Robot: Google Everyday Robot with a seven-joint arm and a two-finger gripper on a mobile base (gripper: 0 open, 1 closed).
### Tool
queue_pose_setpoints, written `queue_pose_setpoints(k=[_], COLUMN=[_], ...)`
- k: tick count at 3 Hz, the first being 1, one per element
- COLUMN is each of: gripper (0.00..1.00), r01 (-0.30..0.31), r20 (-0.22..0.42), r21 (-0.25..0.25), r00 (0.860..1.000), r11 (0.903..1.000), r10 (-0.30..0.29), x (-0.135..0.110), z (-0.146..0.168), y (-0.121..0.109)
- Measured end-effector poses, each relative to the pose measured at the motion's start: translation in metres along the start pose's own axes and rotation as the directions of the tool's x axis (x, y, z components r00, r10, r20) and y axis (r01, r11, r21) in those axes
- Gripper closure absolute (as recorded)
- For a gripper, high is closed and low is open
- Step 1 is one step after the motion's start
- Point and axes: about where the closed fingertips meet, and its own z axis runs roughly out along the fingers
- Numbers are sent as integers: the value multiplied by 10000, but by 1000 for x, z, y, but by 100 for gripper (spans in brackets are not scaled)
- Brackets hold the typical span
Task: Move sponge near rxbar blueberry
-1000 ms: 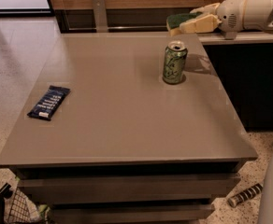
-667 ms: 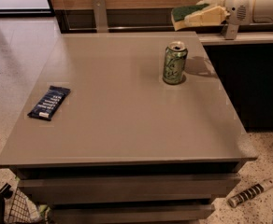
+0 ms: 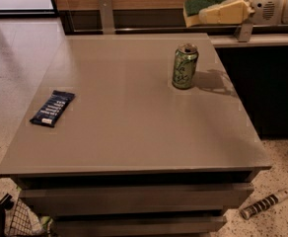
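Observation:
The sponge [image 3: 199, 8], dark green on top over pale yellow foam, is held in the air above the table's far right corner. My gripper [image 3: 218, 6] is shut on it, its pale fingers [image 3: 228, 13] clamping the sponge from the right, with the white arm reaching in from the top right. The rxbar blueberry [image 3: 53, 108], a flat navy wrapper with white lettering, lies near the table's left edge, far from the sponge.
A green drink can [image 3: 185, 66] stands upright on the grey table [image 3: 134, 132], below and left of the gripper. A metal post [image 3: 105, 14] stands behind the table. A dark counter lies to the right. A striped object [image 3: 265, 205] lies on the floor.
The gripper with the sponge has risen and shifted a little to the right above the far right corner. The can and the bar have not moved.

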Motion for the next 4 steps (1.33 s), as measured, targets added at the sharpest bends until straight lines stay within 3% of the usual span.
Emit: queue_pose_setpoints(k=[1,2,4], gripper=[100,100,100], r01=[73,-43,-429], r20=[229,-61,-42], r21=[-108,-600,-1379], r00=[9997,10000,9991], r11=[9999,9982,9895], r10=[-71,40,428], x=[-4,17,64], z=[9,34,81], y=[63,111,177])
